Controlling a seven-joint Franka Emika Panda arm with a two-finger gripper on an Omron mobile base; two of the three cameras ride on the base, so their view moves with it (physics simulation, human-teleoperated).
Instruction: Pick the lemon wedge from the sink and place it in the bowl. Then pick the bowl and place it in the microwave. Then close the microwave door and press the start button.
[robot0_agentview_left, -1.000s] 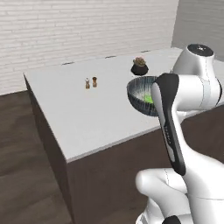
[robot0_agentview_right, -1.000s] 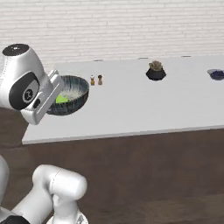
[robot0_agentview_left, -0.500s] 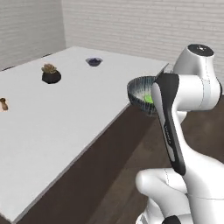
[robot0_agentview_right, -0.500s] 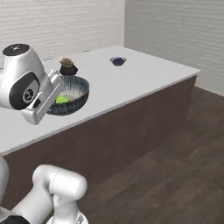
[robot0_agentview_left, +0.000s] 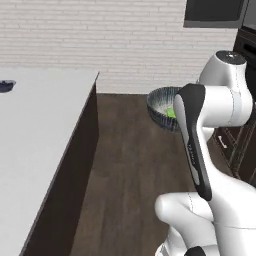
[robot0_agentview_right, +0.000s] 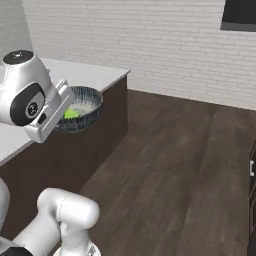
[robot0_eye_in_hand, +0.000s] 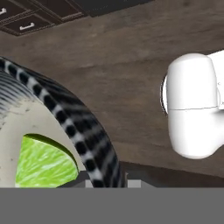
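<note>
Hand view: bowl (robot0_eye_in_hand: 74, 127) rim btwn jaws.

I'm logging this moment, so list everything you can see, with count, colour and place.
bowl: one, dark streaked outside, pale inside, held up over the wood floor.
lemon wedge: one, yellow-green, inside the bowl.
counter: one, pale grey top, dark sides, left in the left base view.
small dark dish: one, on the counter's far edge.
cabinet drawers: dark, beside the floor.
gripper: one, white hand at the bowl's rim, holding it.
</note>
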